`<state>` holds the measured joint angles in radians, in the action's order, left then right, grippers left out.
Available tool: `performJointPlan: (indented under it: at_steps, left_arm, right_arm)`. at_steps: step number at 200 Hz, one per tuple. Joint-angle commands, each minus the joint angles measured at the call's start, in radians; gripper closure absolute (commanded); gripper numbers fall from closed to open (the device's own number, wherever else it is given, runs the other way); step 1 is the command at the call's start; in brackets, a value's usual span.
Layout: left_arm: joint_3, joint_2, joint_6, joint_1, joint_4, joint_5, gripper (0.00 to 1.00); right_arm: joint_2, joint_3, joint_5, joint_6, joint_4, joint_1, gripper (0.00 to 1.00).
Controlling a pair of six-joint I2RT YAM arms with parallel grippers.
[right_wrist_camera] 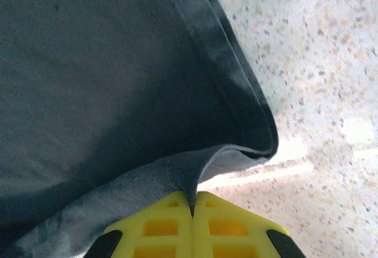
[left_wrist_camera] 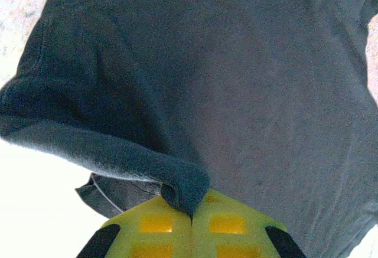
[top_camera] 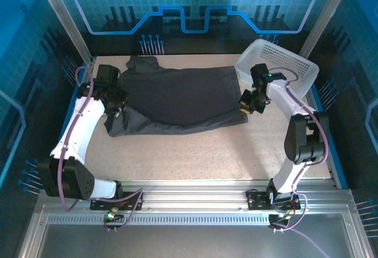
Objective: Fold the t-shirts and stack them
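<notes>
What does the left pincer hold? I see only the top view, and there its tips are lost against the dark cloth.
Observer: In the left wrist view the left pincer is shut on a thick, rolled edge of the shirt.
Operator: And the right one?
Observer: The right pincer is shut on a corner of the shirt, just where the stitched hem turns.
Operator: Does that corner lie flat?
Observer: It seems a little raised: a bright strip of the speckled table shows under it.
</notes>
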<state>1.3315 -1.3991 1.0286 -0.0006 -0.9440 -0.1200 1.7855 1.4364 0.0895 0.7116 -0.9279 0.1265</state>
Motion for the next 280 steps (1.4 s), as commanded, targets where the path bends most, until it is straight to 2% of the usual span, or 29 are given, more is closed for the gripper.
performJointPlan:
  at_steps: [1, 69, 128, 174, 177, 183, 191, 200, 215, 223, 245, 266, 280]
  left_arm:
    - [0.036, -0.051, -0.069, 0.040, 0.052, 0.022, 1.00]
    - [0.126, -0.218, -0.175, 0.100, 0.172, 0.081, 1.00]
    - [0.257, -0.353, -0.256, 0.115, 0.183, 0.084, 1.00]
    - [0.355, -0.487, -0.348, 0.119, 0.157, 0.069, 1.00]
    - [0.365, -0.496, -0.354, 0.119, 0.150, 0.066, 0.96]
    - [0.381, -0.512, -0.365, 0.121, 0.137, 0.059, 0.77]
    - [0.397, -0.524, -0.370, 0.123, 0.113, 0.039, 0.53]
    - [0.400, -0.517, -0.373, 0.123, 0.089, 0.005, 0.47]
    - [0.351, -0.457, -0.371, 0.127, 0.069, -0.047, 0.44]
    - [0.303, -0.411, -0.352, 0.137, 0.053, -0.059, 0.39]
    - [0.093, -0.270, -0.282, 0.192, 0.064, -0.006, 0.39]
    - [-0.109, -0.202, -0.201, 0.277, 0.128, 0.117, 0.45]
    - [-0.177, -0.210, -0.177, 0.320, 0.187, 0.202, 0.51]
  right_arm:
    - [0.066, 0.079, 0.004, 0.018, -0.035, -0.019, 1.00]
    - [0.256, 0.274, -0.015, 0.011, -0.069, -0.019, 1.00]
    - [0.303, 0.316, -0.072, 0.034, -0.084, -0.018, 1.00]
    - [0.355, 0.364, -0.034, 0.024, -0.063, -0.019, 0.99]
    - [0.362, 0.371, -0.026, 0.020, -0.063, -0.019, 0.94]
    - [0.374, 0.389, -0.014, 0.008, -0.068, -0.018, 0.81]
    - [0.385, 0.412, -0.015, -0.006, -0.081, -0.017, 0.70]
    - [0.377, 0.428, -0.032, -0.024, -0.088, -0.012, 0.63]
    - [0.334, 0.423, -0.064, -0.052, -0.096, -0.007, 0.57]
    - [0.307, 0.403, -0.074, -0.062, -0.101, -0.006, 0.55]
    - [0.217, 0.276, -0.083, -0.084, -0.076, 0.005, 0.53]
    - [0.157, 0.136, -0.054, -0.109, -0.014, 0.031, 0.63]
    - [0.156, 0.078, -0.023, -0.132, 0.026, 0.050, 0.72]
